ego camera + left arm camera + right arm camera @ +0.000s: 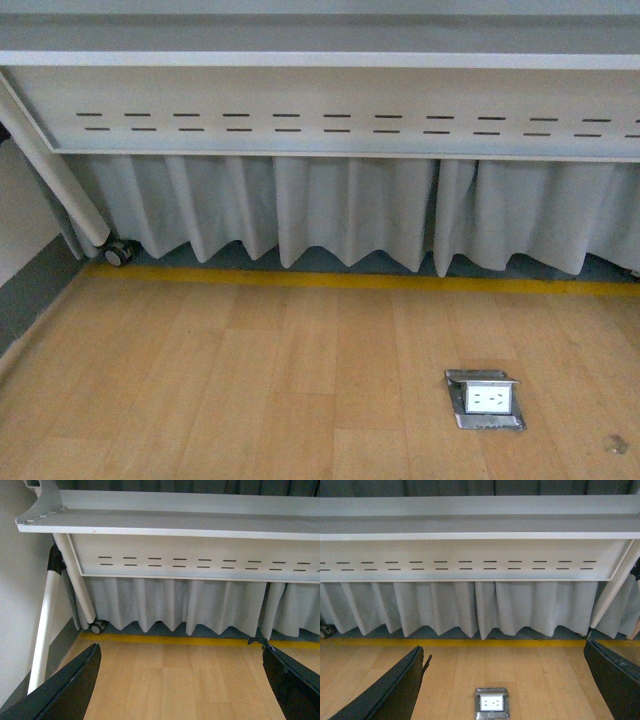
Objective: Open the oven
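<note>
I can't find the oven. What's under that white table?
Under the white table: a pleated grey curtain, a caster wheel and a yellow floor stripe. The curtain hides whatever is behind it; no oven shows.

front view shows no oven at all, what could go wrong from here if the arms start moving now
1. No oven shows in any view, only the table's slotted panel and its skirt, so a reach would be blind.
2. The table edge sits ahead of both wrists; moving forward could hit it.
3. The open floor socket and the caster sit low, where a dropped arm could snag. Both grippers have jaws spread, holding nothing.
</note>
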`<state>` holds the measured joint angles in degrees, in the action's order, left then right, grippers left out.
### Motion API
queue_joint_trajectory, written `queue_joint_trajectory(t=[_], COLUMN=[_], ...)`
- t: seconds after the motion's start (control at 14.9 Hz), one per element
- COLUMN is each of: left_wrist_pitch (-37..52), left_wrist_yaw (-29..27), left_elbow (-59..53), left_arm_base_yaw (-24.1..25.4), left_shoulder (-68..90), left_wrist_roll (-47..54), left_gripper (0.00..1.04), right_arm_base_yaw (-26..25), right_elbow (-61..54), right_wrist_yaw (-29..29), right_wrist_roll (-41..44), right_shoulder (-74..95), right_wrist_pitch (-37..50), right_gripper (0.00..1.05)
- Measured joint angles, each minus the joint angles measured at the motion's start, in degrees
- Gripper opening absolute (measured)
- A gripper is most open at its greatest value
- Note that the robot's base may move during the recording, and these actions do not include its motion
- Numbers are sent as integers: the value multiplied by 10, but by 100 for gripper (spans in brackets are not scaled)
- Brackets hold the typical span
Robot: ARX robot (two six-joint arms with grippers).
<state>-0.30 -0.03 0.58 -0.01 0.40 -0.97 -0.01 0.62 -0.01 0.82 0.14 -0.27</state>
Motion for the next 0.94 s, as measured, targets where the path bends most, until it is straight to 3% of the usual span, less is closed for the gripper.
queue_joint_trajectory(t=[0.94], left_wrist_pitch=[0], left_wrist_yaw=[0], left_elbow=[0], left_arm_base_yaw=[0], left_shoulder=[0], left_wrist_roll=[0], left_gripper=[98], right_arm_base_yaw=[0], right_elbow=[0], right_wrist_yaw=[0], right_wrist_roll=[0], right_shoulder=[0], right_wrist_pitch=[0], right_gripper=[98])
